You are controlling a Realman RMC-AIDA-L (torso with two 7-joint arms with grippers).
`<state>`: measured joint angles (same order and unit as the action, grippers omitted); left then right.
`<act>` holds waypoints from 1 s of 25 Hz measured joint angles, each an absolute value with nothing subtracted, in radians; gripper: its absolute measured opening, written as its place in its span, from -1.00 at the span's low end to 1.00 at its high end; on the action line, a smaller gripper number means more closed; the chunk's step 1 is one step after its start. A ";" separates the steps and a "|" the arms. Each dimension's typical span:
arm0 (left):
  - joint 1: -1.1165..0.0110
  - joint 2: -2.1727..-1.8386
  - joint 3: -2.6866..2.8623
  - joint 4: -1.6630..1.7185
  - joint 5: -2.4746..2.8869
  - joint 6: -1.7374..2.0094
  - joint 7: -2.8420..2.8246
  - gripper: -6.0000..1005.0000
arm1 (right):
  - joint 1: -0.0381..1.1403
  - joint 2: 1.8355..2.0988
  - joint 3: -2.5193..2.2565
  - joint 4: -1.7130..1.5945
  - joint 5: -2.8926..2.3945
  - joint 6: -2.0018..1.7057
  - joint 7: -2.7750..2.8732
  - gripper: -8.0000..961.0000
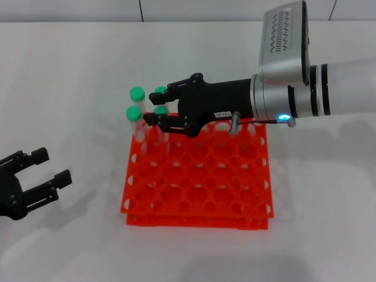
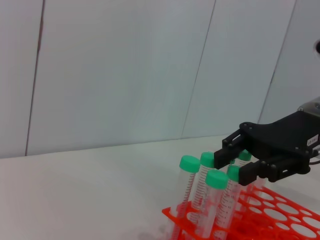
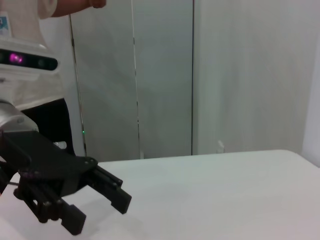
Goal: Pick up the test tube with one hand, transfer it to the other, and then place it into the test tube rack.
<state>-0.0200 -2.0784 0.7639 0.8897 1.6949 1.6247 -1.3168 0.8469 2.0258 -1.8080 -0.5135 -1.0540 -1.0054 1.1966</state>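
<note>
The orange-red test tube rack (image 1: pixel 197 188) stands mid-table. Several green-capped tubes (image 1: pixel 137 94) stand in its far-left corner holes. My right gripper (image 1: pixel 160 108), the labelled one on the arm with the blue light, reaches over that corner. Its fingers close on the green cap of the test tube (image 1: pixel 162 110), which stands upright among the others. In the left wrist view the same gripper (image 2: pixel 243 161) holds the test tube's cap (image 2: pixel 244 155) above the rack (image 2: pixel 280 215). My left gripper (image 1: pixel 44 170) rests open and empty low at the table's left.
White table all around the rack, white wall panels behind. A small metal pin (image 1: pixel 234 123) sticks out under the right wrist above the rack's far row. The right wrist view shows the left gripper (image 3: pixel 100 200) over the table.
</note>
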 joint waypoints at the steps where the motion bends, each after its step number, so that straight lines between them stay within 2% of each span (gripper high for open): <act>1: -0.020 -2.078 0.764 0.890 1.695 1.625 -1.317 0.48 | 0.845 2.025 -1.808 -0.520 -1.054 -1.005 1.199 -0.19; 5: -0.017 -2.078 0.762 0.894 1.695 1.631 -1.320 0.48 | 0.816 2.015 -1.810 -0.581 -1.060 -1.026 1.232 -0.18; 10: -0.024 -2.078 0.740 0.897 1.695 1.649 -1.326 0.48 | 0.718 1.998 -1.719 -0.714 -1.190 -1.115 1.321 -0.17; 16: -0.035 -2.078 0.739 0.898 1.693 1.658 -1.327 0.48 | 0.576 2.004 -1.440 -0.792 -1.379 -1.351 1.329 -0.15; 20: -0.052 -2.078 0.739 0.896 1.693 1.675 -1.333 0.48 | 0.512 1.996 -1.307 -0.788 -1.429 -1.465 1.304 -0.14; 25: -0.072 -2.076 0.743 0.891 1.706 1.682 -1.338 0.48 | 0.423 1.976 -1.262 -0.751 -1.435 -1.500 1.214 0.22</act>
